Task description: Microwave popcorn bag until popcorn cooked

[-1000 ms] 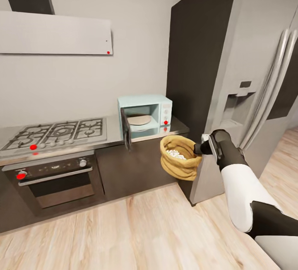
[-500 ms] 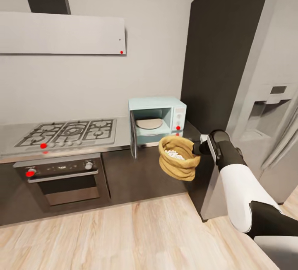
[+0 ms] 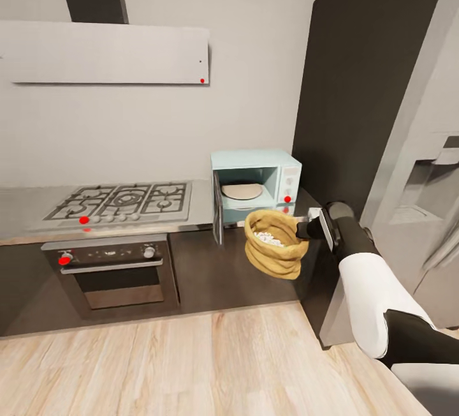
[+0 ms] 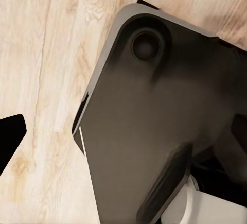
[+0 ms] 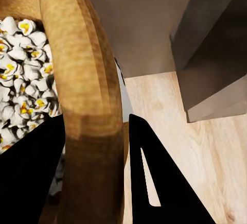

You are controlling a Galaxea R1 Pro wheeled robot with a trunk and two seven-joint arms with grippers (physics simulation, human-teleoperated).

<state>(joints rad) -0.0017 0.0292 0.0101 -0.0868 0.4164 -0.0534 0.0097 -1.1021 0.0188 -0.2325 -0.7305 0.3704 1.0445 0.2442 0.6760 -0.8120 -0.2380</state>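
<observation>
Setting: kitchen with pale wood floor (image 3: 191, 365), grey wall and dark cabinet fronts, seen from the head camera.
Right arm: white-and-black arm reaches forward at the right of the head view, its right end effector (image 3: 301, 230) level with the worktop's front edge.
Right end effector: black fingers (image 5: 154, 183) pinch the thick rolled rim of the popcorn bag (image 3: 275, 242), one finger inside the rim, one outside.
Popcorn bag: tan sack hangs upright in the air, off the worktop, just in front of and slightly below the microwave's opening.
Popcorn: white puffed pieces with yellow centres (image 5: 20, 74) heaped inside the bag.
Left end effector: the left wrist view shows a dark rounded panel above the wood floor; open or closed, cannot tell.
Worktop: glossy grey slab (image 3: 204, 202) carrying a gas hob (image 3: 121, 200), with a built-in oven (image 3: 118, 272) below.
Microwave: mint-blue box (image 3: 258, 183) at the worktop's right end, door swung open, pale round plate inside.
Beyond: dark tall panel and steel fridge (image 3: 421, 148) to the right; range hood (image 3: 105, 52) on the wall.
</observation>
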